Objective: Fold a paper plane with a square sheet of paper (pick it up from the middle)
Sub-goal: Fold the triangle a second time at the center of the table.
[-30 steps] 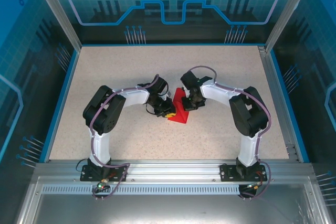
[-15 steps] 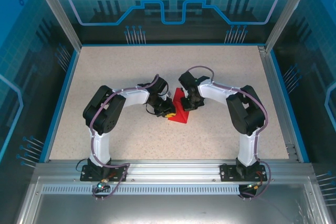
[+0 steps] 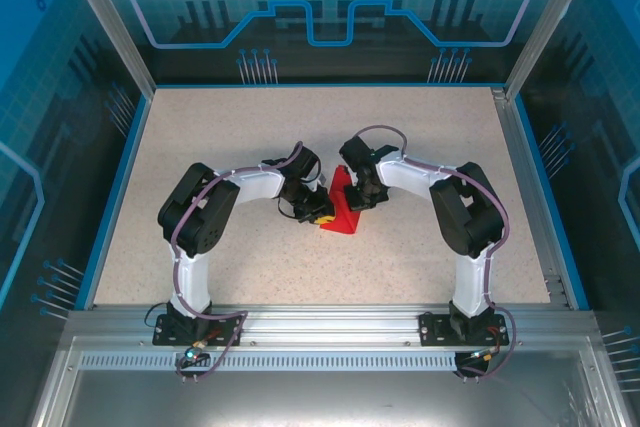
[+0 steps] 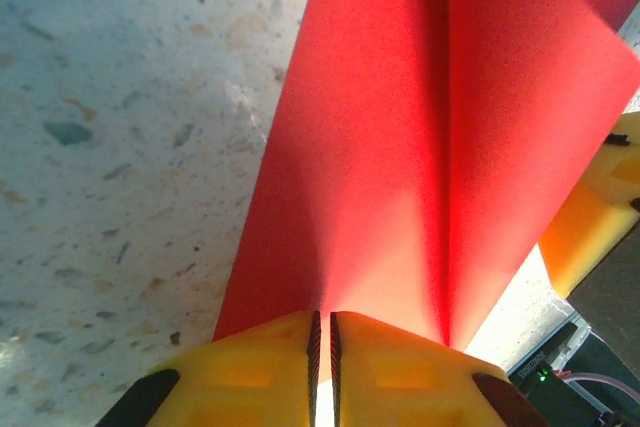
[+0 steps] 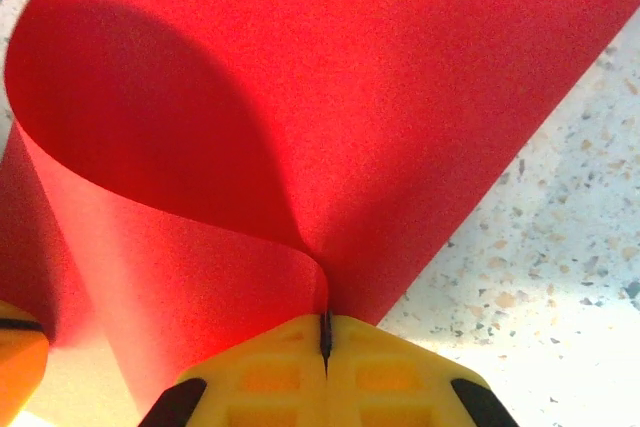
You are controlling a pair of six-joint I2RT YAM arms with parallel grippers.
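Left hand (image 4: 322, 332) is slightly open at one edge of the red sheet (image 4: 400, 147). Right hand (image 5: 325, 332) is clamped, fingers together on a curled loop of the same sheet. Desk (image 3: 200, 127): speckled, blue rim, bare surface open on every side of the arms. Sheet sits mid-desk between both hands. One crease runs straight away from the left hand; its left edge is clean and straight. Hands are just beside each other.

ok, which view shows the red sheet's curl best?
Right wrist: the square sheet of paper curls over into the right tool's pinch. Left wrist gives a flat creased stretch; top external, a small red patch.
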